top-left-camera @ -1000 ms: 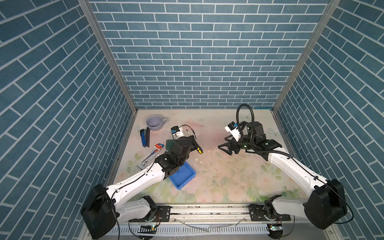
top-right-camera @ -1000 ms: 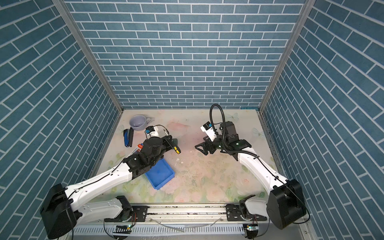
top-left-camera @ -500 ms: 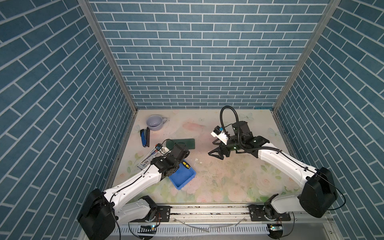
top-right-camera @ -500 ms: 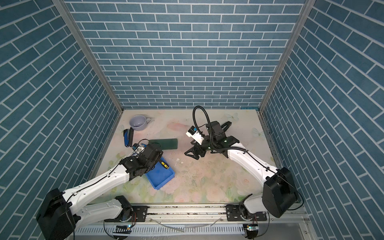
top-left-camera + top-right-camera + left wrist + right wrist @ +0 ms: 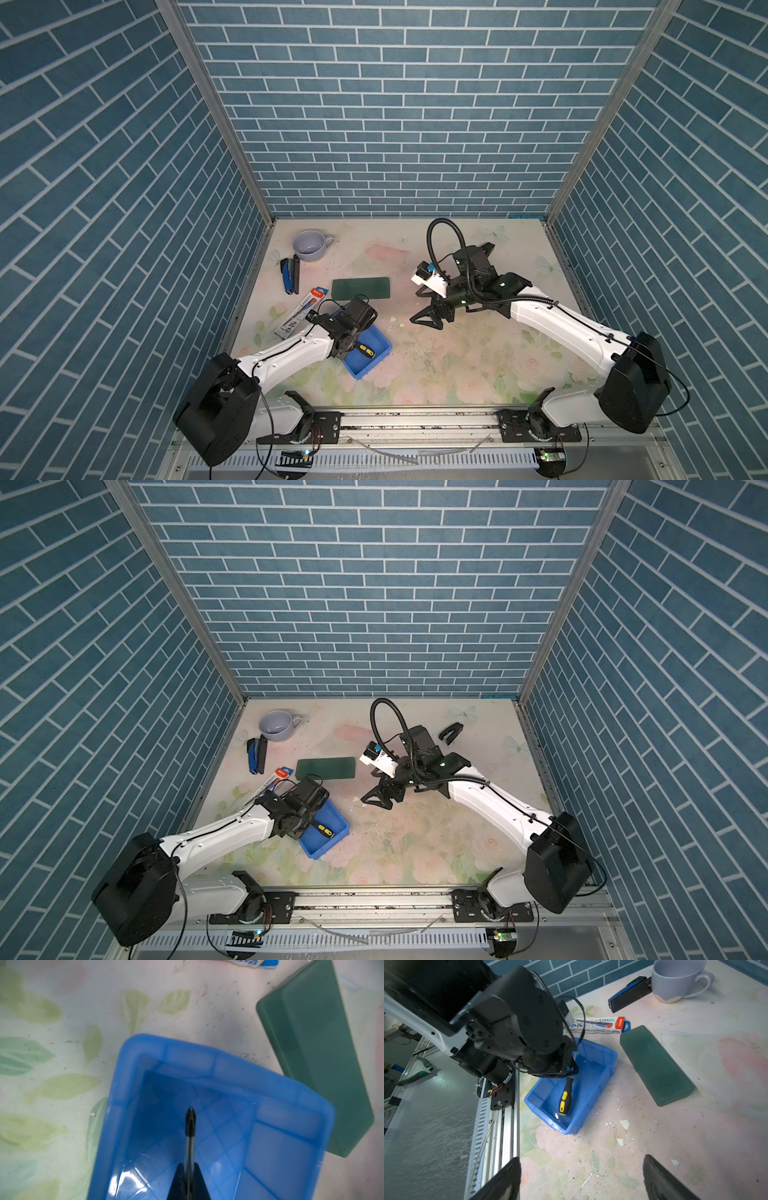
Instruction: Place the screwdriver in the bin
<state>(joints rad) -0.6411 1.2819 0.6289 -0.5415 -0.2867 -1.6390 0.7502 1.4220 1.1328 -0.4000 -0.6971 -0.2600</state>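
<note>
The screwdriver (image 5: 564, 1097) has a black handle with yellow accents and a thin metal shaft (image 5: 190, 1126). It hangs tilted inside the blue bin (image 5: 593, 1093), its handle end low near the bin's floor. My left gripper (image 5: 572, 1072) is shut on the shaft, right above the bin (image 5: 187, 1053). In both top views the handle (image 5: 365, 351) (image 5: 323, 831) shows over the bin (image 5: 370, 368) (image 5: 328, 845), beside the left gripper (image 5: 351, 347). My right gripper (image 5: 426, 322) (image 5: 581, 1167) stands open and holds nothing, low over the table to the right of the bin.
A dark green slab (image 5: 360, 289) lies just behind the bin. Further back left are a boxed pen (image 5: 301, 311), a blue and black stapler (image 5: 290, 274) and a lavender mug (image 5: 309, 247). A small black part (image 5: 451, 732) lies at the back right.
My left arm has come down and towards the front with the screwdriver, from over the green slab to inside the bin. My right gripper has moved towards the middle and opened a little wider.
</note>
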